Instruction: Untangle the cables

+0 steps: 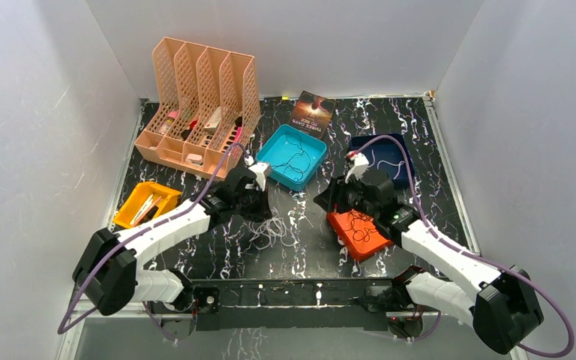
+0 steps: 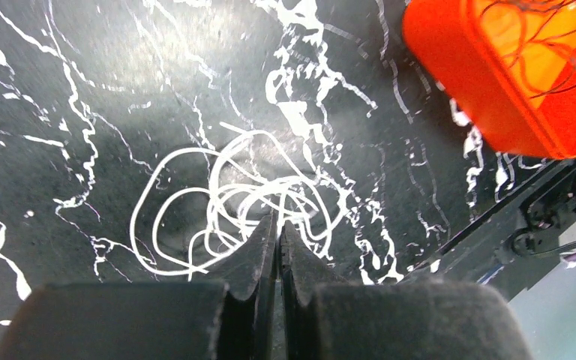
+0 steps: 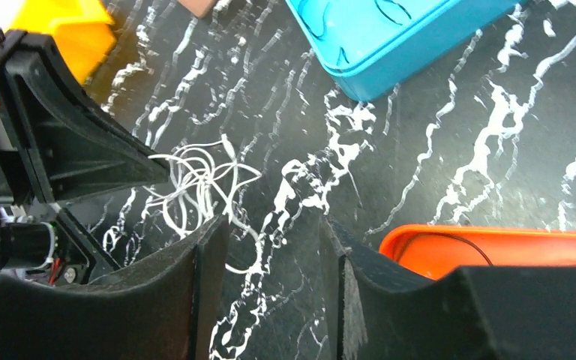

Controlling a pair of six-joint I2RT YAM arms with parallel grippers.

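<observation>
White walls (image 1: 45, 112) enclose a black, white-veined tabletop (image 1: 307, 244). The white cables (image 2: 195, 195) lie tangled toward its 6 o'clock, with the left hand (image 2: 278, 225) pressed together among them. At their 3 o'clock, the right hand (image 3: 272, 223) hovers spread.

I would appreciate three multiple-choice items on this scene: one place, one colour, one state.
1. Where does the white cable tangle lie? A) in a teal tray B) on the bare table C) in a yellow bin
2. What colour is the tray beside the right gripper? A) orange B) green C) pink
3. How do the left gripper's jaws stand? A) wide open B) shut on the tangle C) out of view
Answers: 1 B, its strands lie on the marble top; 2 A, its orange wall shows; 3 B, they meet with strands at their tips.
</observation>
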